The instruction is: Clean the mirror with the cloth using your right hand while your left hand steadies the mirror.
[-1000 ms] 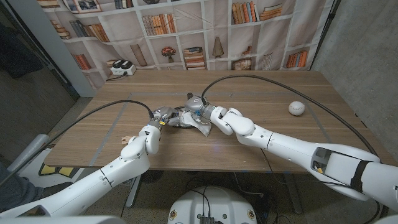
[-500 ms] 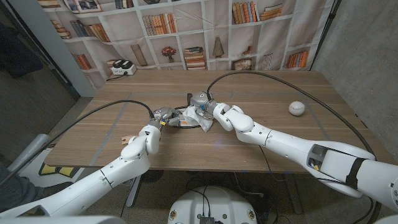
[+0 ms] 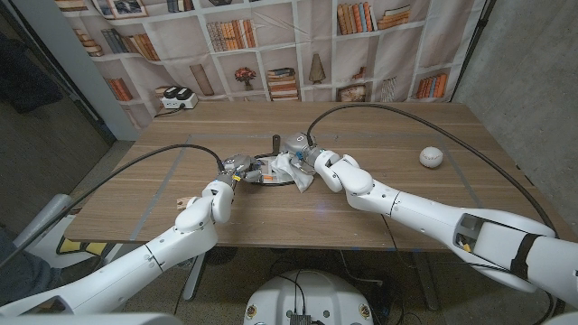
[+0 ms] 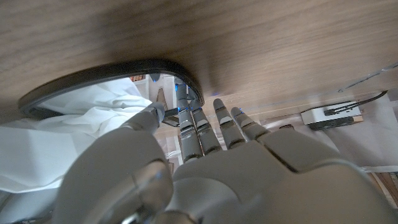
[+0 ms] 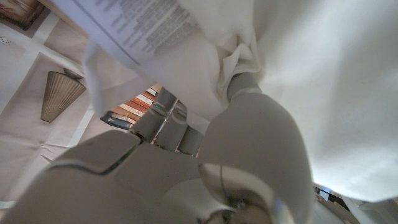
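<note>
The mirror (image 3: pixel 268 171) lies flat near the middle of the wooden bench (image 3: pixel 379 194). The white cloth (image 3: pixel 293 171) covers its right part, bunched in the fingers of the right hand (image 3: pixel 298 155). The left hand (image 3: pixel 237 168) touches the mirror's left rim, fingers extended. A white ball (image 3: pixel 431 157) sits far right.

On the wooden table (image 3: pixel 379 135) lie a dark-rimmed mirror (image 3: pixel 267 171), a white ball (image 3: pixel 431 157).

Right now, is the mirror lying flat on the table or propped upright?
Lying flat. The mirror rests face up on the table, the cloth draped over it, its glass reflecting the left hand's fingers.
</note>
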Tool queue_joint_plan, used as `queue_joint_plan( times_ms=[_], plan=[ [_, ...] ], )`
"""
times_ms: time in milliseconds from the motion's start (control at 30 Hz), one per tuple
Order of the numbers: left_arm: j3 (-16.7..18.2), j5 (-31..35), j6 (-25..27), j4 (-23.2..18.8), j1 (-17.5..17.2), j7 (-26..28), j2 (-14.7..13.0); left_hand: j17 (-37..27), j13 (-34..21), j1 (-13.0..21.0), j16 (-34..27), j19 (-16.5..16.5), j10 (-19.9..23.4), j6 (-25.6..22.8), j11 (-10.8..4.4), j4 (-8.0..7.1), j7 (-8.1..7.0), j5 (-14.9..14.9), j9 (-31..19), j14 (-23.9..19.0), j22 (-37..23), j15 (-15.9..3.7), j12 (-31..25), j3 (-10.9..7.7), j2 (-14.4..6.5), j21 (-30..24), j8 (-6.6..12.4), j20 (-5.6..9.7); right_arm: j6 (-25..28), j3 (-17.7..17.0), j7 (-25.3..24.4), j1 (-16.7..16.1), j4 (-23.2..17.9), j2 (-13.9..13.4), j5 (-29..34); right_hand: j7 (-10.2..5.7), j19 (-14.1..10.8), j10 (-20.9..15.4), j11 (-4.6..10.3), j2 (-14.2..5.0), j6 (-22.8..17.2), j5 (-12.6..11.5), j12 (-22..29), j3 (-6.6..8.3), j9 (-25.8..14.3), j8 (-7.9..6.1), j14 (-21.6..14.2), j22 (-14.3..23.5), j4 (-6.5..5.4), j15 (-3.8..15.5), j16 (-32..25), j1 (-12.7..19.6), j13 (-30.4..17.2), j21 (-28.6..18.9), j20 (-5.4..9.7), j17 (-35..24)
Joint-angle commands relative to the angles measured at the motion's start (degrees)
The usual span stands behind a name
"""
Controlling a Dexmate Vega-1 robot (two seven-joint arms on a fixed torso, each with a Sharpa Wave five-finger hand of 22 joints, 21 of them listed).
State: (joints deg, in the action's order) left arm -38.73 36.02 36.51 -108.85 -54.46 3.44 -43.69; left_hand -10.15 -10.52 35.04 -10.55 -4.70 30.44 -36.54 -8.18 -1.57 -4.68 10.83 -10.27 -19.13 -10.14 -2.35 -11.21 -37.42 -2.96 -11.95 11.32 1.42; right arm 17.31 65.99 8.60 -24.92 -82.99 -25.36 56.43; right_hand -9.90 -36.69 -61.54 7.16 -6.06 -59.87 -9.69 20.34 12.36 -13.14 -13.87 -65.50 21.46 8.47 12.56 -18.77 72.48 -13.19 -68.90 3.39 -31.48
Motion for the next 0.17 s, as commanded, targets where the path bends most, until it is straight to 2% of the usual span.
queue_joint_plan(
  times_ms=[33,167],
  plan=[
    [0.14,-0.13,-1.35,-0.24,-0.43,0.71,-0.88,0.03,-0.16,-0.24,0.01,-0.13,0.00,-2.48,0.31,0.09,2.03,-0.13,-0.14,0.17,-0.18,-3.54,0.11,-0.50,-0.03,0.21,0.30,0.27,0.95,0.35,0.36,-0.30,-1.67,-0.13,0.90,-1.75,0.33,-3.84,3.22,-0.40,-2.43,-0.44,0.30,0.53,-0.34,-0.48,-0.22,-0.06,-0.03,1.08,-0.25,-0.08,-8.58,-0.40,8.88,-0.12],
    [0.08,-0.02,-1.35,-0.56,-0.76,0.62,-1.26,0.03,-0.16,-0.27,0.02,-0.11,-0.03,-2.45,0.27,0.15,2.03,-0.13,-0.14,0.20,-0.18,-3.52,0.12,-0.60,-0.01,0.22,0.27,0.24,0.34,0.59,0.34,-0.12,-1.43,0.12,1.06,-1.76,0.35,-3.83,3.21,-0.38,-2.42,-0.44,0.25,0.56,-0.34,-0.48,-0.18,-0.14,-0.01,1.10,-0.22,-0.06,-8.57,-0.45,8.87,-0.14]
  ],
)
